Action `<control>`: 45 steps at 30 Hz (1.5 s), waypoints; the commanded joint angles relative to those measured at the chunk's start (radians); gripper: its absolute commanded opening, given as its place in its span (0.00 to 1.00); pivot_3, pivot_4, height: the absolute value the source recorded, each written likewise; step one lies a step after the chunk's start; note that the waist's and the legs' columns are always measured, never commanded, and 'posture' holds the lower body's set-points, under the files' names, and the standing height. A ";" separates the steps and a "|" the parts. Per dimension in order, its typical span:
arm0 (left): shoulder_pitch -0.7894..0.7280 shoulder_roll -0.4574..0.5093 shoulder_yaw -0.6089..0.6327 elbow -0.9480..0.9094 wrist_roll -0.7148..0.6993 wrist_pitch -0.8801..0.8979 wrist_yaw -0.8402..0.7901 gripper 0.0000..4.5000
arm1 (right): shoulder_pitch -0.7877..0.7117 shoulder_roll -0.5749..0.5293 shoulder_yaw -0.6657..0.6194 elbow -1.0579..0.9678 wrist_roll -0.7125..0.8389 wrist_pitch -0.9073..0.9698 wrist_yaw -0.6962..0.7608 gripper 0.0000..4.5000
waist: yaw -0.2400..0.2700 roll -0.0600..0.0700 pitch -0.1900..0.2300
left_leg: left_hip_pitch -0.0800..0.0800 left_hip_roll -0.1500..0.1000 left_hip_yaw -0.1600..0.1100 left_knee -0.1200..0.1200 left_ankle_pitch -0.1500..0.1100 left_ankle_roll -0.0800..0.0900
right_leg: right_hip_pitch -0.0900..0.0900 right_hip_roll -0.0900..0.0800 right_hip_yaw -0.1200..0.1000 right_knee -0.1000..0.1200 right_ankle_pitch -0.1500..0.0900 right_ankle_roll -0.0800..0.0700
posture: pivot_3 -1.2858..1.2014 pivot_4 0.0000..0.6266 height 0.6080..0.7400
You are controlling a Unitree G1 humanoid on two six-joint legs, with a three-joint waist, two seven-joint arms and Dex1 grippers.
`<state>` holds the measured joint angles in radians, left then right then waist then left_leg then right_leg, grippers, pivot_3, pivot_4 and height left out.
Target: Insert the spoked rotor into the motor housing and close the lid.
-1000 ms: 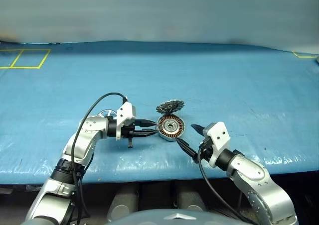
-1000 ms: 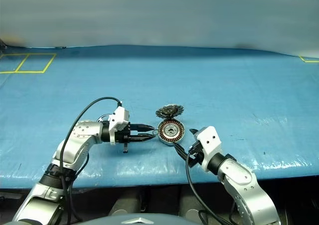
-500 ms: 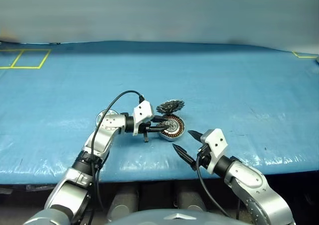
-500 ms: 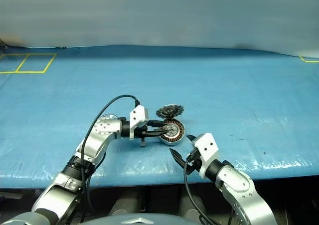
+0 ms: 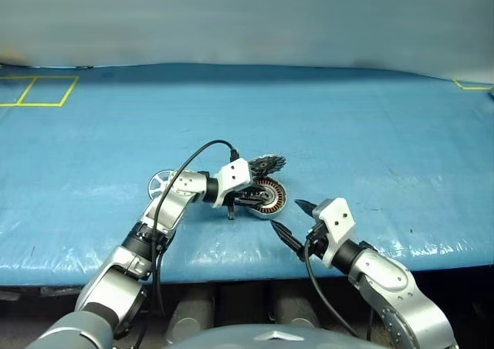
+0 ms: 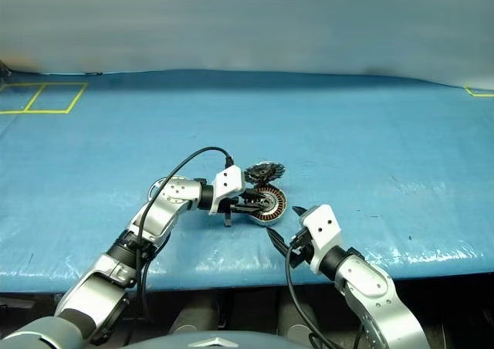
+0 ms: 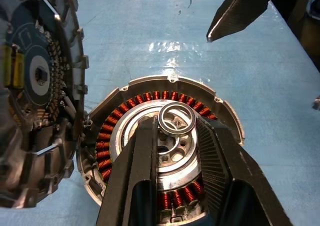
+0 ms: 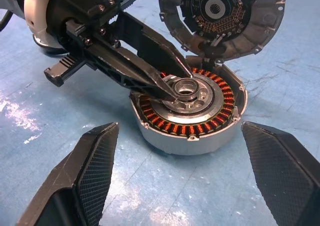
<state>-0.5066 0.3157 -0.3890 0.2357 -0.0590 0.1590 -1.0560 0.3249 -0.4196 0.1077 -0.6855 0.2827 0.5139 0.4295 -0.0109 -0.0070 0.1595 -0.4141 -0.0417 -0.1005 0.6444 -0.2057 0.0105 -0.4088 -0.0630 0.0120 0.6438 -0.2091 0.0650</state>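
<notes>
Sitting on the blue-covered bench (image 5: pixel 370 133) is the motor housing (image 8: pixel 192 117), copper coils up, with the lid (image 8: pixel 222 16) propped on edge right behind it and touching its rim, inner face turned toward the housing.

The left gripper (image 7: pixel 176 136) is reached in over the housing from the side, and its fingers (image 8: pixel 150 78) are seen laid across the coil ring with the tips at the central hub. A small silver ring (image 7: pixel 176 118) is sat at the tips, right over the hub. The fingers are only slightly apart and look clamped on that ring, though it can't be told for sure whether it's actually pinched or just resting on the hub between them.

The spoked rotor (image 5: pixel 161 183) is left well off to the side, flat on the bench behind the left arm's elbow, partly hidden by the arm and its cable. So it's nowhere near either set of fingers, and it isn't in the housing.

The right gripper (image 8: pixel 192 186) is held just short of the housing on the near side, pointed at it. Its fingers (image 8: pixel 95 161) are spread wide apart, nothing between them, and the housing is framed in the gap without being touched.

Yellow tape lines (image 5: pixel 38 90) are marked at the bench's far left corner.
</notes>
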 commanded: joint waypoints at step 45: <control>-0.017 -0.003 0.007 0.027 0.019 0.005 0.012 0.25 | -0.003 -0.004 0.019 -0.015 -0.037 -0.002 -0.028 0.92 | 0.000 0.000 0.000 | 0.000 0.000 0.000 0.000 0.000 0.000 | 0.000 0.000 0.000 0.000 0.000 0.000 | 0.52 0.24 1.00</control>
<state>-0.5164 0.3153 -0.3852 0.2704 -0.0394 0.1808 -1.0425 0.3272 -0.4270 0.1307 -0.6778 0.2436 0.5147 0.4072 -0.0106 -0.0071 0.1595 -0.4141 -0.0416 -0.1005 0.6446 -0.2057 0.0105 -0.4087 -0.0632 0.0120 0.6437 -0.2092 0.0651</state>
